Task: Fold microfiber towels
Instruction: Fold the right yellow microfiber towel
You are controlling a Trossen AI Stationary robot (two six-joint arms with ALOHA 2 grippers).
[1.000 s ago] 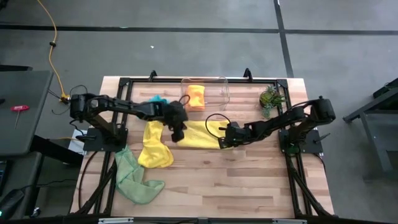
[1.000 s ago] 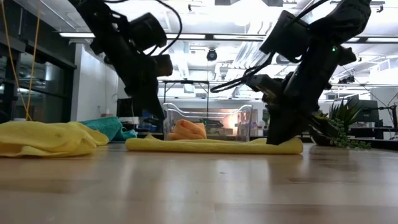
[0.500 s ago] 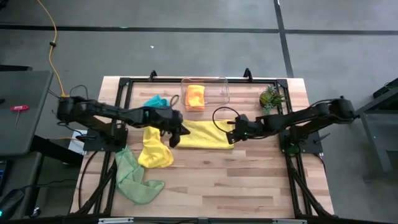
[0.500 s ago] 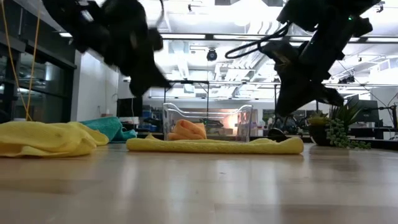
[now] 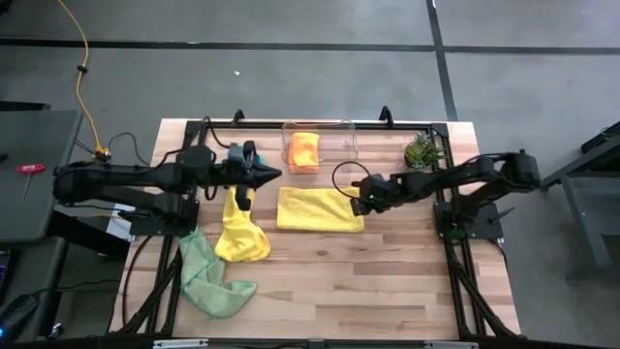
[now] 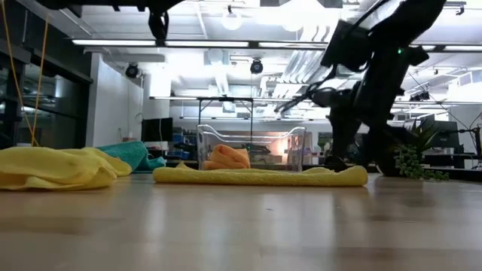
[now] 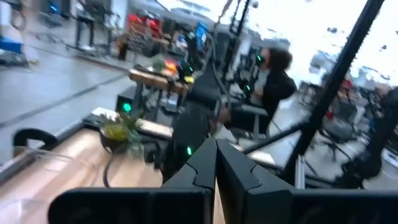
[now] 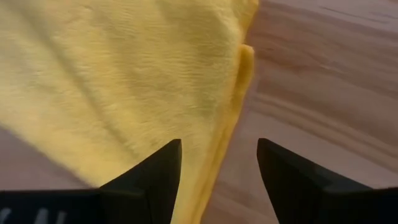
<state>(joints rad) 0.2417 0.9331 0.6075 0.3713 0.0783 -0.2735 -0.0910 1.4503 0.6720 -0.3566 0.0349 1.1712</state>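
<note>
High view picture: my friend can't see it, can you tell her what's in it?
A folded yellow towel lies flat mid-table, the open right gripper at its edge. The shut left gripper hovers over a crumpled yellow towel, and an orange towel sits in a clear bin.

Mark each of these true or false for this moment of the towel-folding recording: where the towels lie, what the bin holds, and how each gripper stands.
1. The orange towel lies inside the clear plastic bin. True.
2. The right gripper is clamped on the folded yellow towel. False: its fingers stand open over that towel's edge, holding nothing.
3. The left gripper is shut and empty, raised off the table. True.
4. The light green towel is folded flat at the table's middle. False: it lies crumpled near the front left corner.
5. A second yellow towel lies bunched beside the folded one. True.
</note>
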